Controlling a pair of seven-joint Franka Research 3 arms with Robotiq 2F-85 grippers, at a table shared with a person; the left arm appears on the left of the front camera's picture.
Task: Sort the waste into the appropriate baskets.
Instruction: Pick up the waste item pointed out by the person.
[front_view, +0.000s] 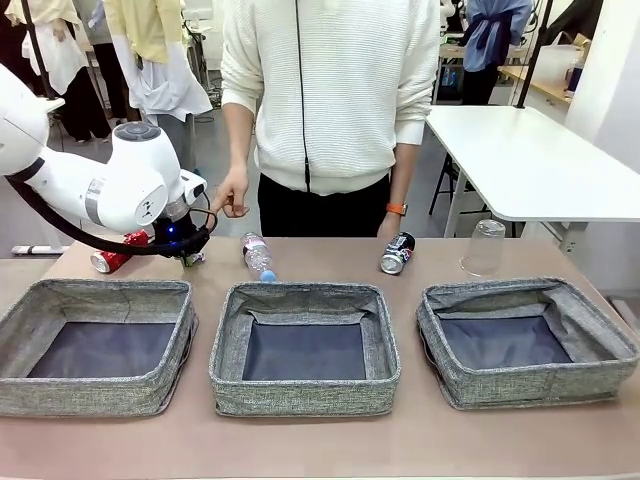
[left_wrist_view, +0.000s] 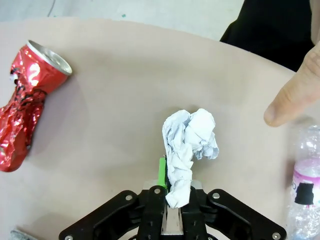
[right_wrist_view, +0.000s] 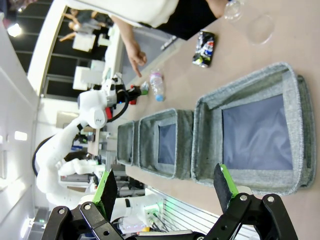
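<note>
Red crushed can (left_wrist_view: 27, 107) lies far left; beside it the left gripper (left_wrist_view: 172, 195) has closed its jaws on the lower end of the paper ball (left_wrist_view: 187, 150), possibly just off the table. A straight lift before swinging to a basket (front_view: 100, 290) should keep the thin pinch from slipping. Farther right, the right gripper (right_wrist_view: 165, 182) hangs wide open and empty.
</note>
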